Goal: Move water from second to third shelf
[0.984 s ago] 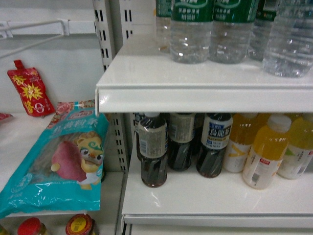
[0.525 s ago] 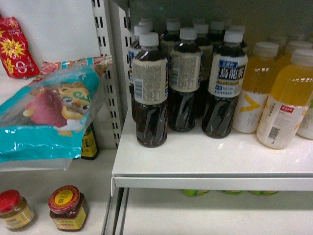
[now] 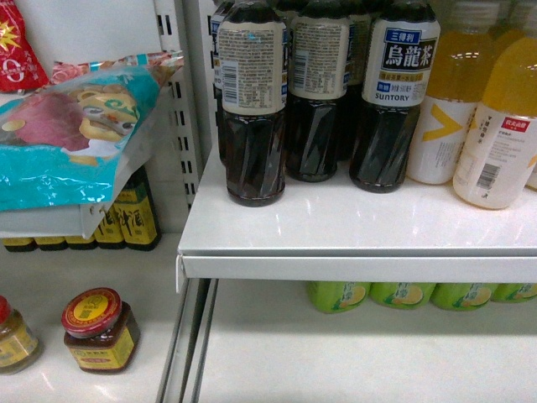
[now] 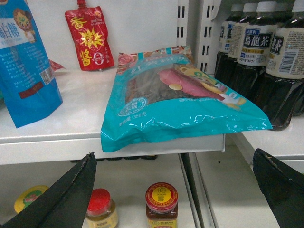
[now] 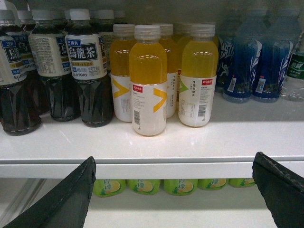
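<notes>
Right gripper (image 5: 173, 190) spread wide, empty, facing white shelf (image 5: 190, 137) of dark tea and orange juice bottles. Left gripper (image 4: 175, 190) also open, empty, but facing teal snack bag. Clear green-labelled water bottle (image 5: 297, 71) far right. Still hunting; needs lining up.

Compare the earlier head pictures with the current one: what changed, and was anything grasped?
Only the head view changed: it moved down. The water shelf left the picture; the dark tea bottles rose to the top edge, and green bottles beneath came into sight. Nothing was grasped: both pincers are open and empty. The teal bag and orange drinks stayed put.
</notes>
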Motion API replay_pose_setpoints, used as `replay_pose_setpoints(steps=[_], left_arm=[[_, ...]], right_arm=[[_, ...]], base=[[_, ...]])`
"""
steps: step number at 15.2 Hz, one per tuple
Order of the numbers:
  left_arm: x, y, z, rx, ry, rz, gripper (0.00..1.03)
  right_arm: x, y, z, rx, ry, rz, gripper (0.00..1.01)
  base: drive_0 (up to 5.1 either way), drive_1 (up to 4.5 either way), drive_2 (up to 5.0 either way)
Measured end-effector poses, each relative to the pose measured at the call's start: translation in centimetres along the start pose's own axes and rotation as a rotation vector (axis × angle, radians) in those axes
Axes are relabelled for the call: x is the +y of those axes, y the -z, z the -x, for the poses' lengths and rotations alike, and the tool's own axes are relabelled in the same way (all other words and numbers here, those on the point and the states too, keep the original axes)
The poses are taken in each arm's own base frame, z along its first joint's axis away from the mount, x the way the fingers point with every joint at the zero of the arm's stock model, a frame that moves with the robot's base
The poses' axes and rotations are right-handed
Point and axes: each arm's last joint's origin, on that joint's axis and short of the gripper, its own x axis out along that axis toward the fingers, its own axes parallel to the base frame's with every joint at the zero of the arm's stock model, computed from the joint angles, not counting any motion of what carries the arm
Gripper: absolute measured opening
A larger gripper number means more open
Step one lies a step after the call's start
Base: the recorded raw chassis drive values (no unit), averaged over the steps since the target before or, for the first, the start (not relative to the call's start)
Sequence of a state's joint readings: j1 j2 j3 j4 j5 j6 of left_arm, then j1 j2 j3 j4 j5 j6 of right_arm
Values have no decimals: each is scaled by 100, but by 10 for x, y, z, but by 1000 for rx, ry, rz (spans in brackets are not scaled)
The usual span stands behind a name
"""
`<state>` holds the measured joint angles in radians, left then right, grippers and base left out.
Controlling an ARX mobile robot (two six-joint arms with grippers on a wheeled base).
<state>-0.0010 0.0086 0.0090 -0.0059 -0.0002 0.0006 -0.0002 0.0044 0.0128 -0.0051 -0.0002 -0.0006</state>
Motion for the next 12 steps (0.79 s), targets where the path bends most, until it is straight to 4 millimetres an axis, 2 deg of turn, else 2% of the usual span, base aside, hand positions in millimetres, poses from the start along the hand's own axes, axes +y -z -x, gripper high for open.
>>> replay_pose_setpoints(steps=[12], left_arm=[[0,0,0,-1,0,0,98]], right_arm=[[0,0,0,0,0,0,98]], base=[[0,0,0]])
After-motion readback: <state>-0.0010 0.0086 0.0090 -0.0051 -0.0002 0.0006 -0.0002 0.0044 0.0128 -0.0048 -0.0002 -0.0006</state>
